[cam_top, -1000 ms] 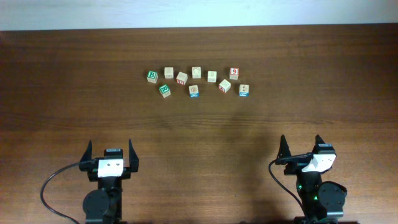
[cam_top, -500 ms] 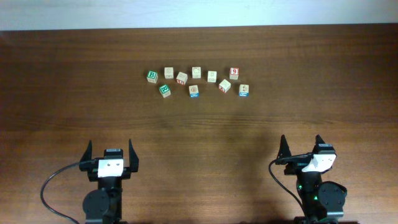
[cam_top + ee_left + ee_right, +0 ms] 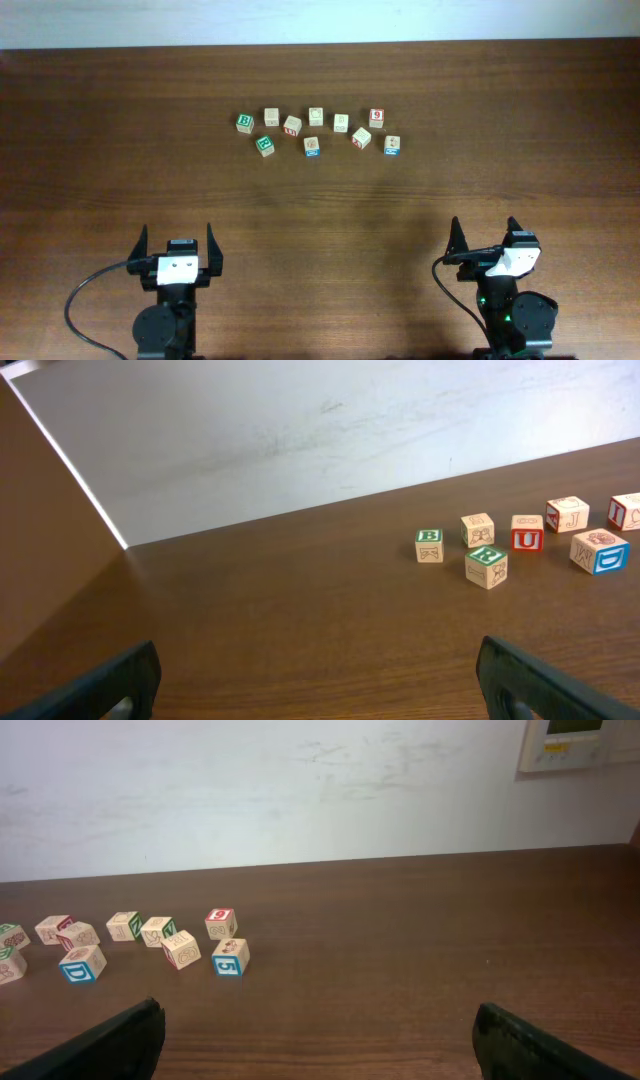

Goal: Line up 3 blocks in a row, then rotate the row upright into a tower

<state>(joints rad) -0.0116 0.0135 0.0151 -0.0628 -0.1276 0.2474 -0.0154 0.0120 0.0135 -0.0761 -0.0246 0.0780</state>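
Observation:
Several small wooden alphabet blocks lie in a loose row at the far middle of the table. Among them are a red-faced "U" block point(image 3: 292, 125) point(image 3: 527, 533), a blue-faced block point(image 3: 312, 146) point(image 3: 599, 551) point(image 3: 82, 963) and a blue "5" block point(image 3: 392, 145) point(image 3: 230, 957). My left gripper point(image 3: 177, 235) point(image 3: 318, 665) hangs open near the front left, far short of the row. My right gripper point(image 3: 484, 225) point(image 3: 318, 1020) is open near the front right. Nothing sits between either pair of fingers.
A green "B" cube and a green "R" cube mark the row's left end, and a red "9" cube point(image 3: 377, 117) point(image 3: 221, 923) sits near its right end. Plain pale cubes fill the gaps. A white wall point(image 3: 300, 790) rises behind the table's far edge.

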